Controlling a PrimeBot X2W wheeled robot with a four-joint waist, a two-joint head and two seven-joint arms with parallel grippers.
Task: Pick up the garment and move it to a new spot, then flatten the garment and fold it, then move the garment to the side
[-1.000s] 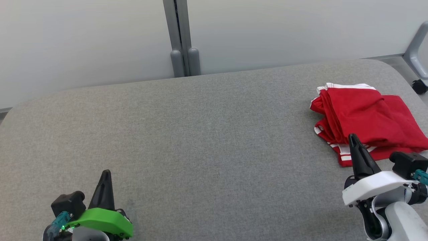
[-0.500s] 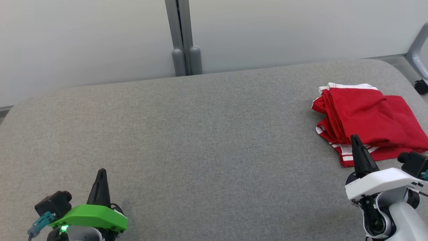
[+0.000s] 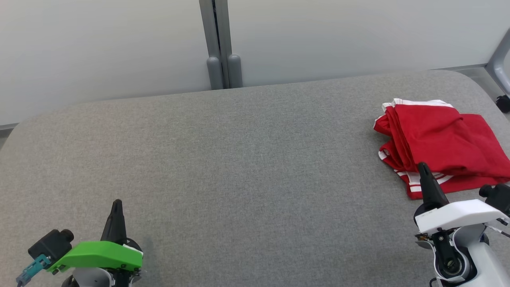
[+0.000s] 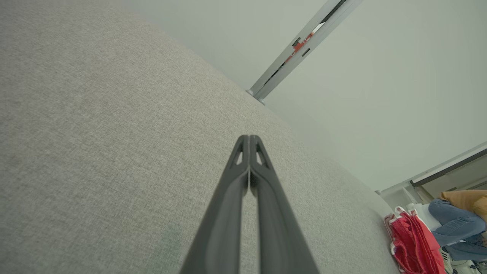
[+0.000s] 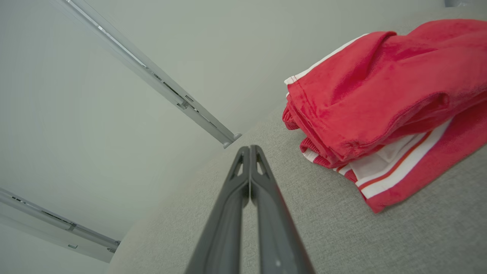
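Both arms are pulling back, left gripper [image 3: 116,203] sliding toward the near corner, right gripper [image 3: 421,166] easing down, fingers pinched together, empty. Folded red garment [image 3: 438,139] is sitting far right on the table [image 3: 239,159], so it's probably wrapping up.

A grey fabric-covered table [image 3: 239,159] with rounded corners spreads wide. Behind its far edge stand pale wall panels [image 3: 99,48] joined by a grey upright post [image 3: 220,44]. Beyond the table's right end are a black caster [image 3: 503,103] and a person's jean-clad legs [image 4: 452,224].
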